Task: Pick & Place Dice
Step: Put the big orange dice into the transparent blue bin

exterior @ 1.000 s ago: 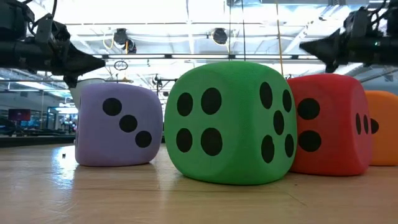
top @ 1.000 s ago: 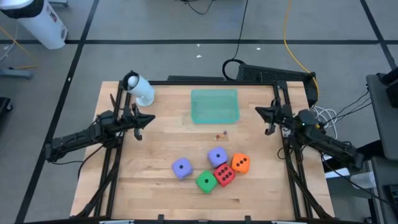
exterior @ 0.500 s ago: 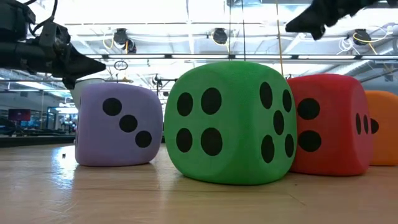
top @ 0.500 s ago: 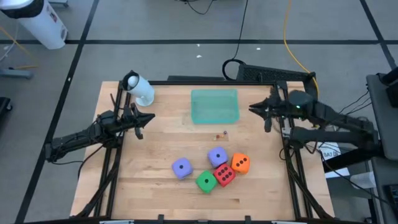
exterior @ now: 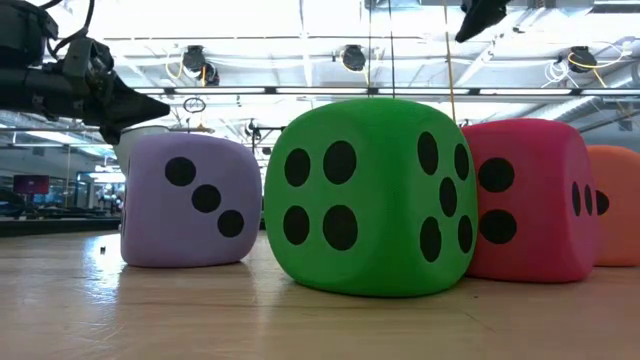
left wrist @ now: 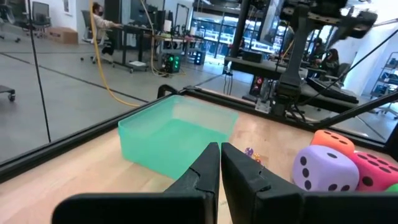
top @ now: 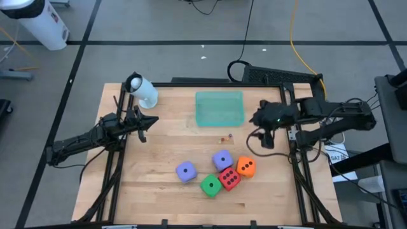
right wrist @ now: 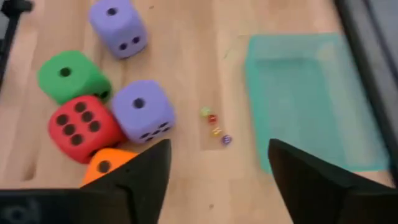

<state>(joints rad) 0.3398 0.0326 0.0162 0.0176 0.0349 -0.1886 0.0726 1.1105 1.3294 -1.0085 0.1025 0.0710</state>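
Five dice point(top: 219, 172) are clustered near the table's point(top: 159, 140) front edge, bare wood all around. Right claw point(top: 259, 136) is held open above them, beside the tray point(top: 219, 108); left claw point(top: 144, 124) is parked closed at the left edge.

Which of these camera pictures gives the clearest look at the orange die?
The high view: the whole orange die shows there, beside the red die. The low view catches only its edge, the left wrist view its top behind a purple die, and the right wrist view hides part behind a finger.
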